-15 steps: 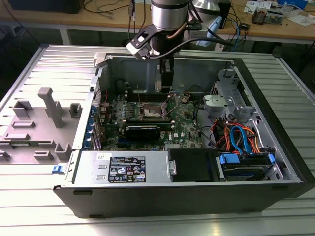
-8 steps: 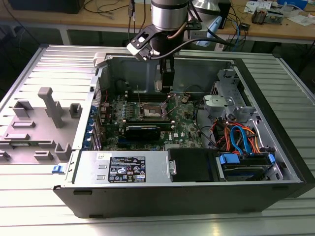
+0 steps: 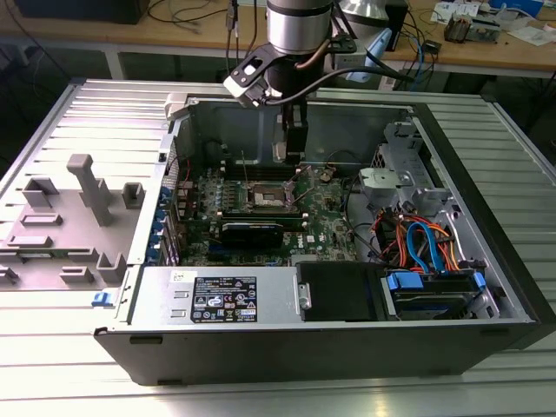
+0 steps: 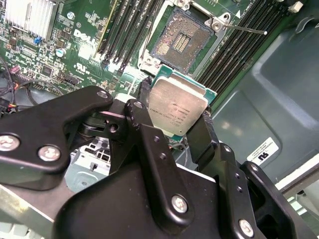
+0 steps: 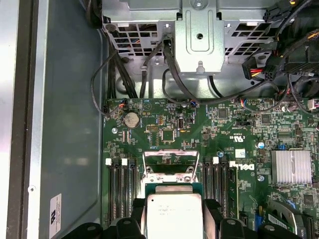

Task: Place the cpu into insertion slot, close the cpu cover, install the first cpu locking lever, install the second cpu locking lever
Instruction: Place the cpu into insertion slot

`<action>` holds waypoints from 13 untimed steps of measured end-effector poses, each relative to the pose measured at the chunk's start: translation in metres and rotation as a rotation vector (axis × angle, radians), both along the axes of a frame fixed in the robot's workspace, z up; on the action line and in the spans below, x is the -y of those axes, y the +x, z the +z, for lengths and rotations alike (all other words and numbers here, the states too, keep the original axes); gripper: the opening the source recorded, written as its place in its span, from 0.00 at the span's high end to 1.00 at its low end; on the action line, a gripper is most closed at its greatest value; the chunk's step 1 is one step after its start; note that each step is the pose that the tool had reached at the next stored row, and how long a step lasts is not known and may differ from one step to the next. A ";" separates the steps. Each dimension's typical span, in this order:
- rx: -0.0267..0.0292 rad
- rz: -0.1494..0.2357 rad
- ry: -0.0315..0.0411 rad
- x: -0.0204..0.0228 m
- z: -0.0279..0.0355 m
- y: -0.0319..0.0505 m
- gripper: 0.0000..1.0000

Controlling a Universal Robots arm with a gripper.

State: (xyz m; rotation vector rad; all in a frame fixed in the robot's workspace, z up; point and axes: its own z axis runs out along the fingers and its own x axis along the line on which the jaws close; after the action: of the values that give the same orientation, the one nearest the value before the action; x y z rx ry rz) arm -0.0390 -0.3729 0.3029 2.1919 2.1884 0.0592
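Black fingers of the pincer [image 4: 175, 113] are closed on two opposite edges of the cpu [image 4: 175, 99], carrying it flat and clear above the motherboard [image 4: 50, 64], near the bare insertion slot [image 4: 180, 42]; in the exterior view the pincer hangs at about one o'clock of that slot. I judge the chip light, stiff and thin, its smooth metal lid slippery and its underside delicate, so the edges are where to grip, never the faces

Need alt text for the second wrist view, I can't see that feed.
The gripper holds the cpu by two opposite edges above the green motherboard. Beyond it the insertion slot lies uncovered, black memory slots on both sides.
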 end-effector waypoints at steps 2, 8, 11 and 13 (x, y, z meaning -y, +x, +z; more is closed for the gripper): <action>0.0000 0.005 -0.0001 0.0000 -0.0013 -0.0013 0.45; 0.0000 0.015 0.0001 -0.0001 -0.0101 -0.0030 0.45; 0.0000 0.019 0.0001 -0.0001 -0.0141 -0.0037 0.45; -0.0002 0.019 -0.0002 0.0000 -0.0146 -0.0050 0.45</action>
State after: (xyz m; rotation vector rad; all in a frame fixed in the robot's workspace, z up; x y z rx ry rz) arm -0.0440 -0.3729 0.2883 2.1715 2.2092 0.0595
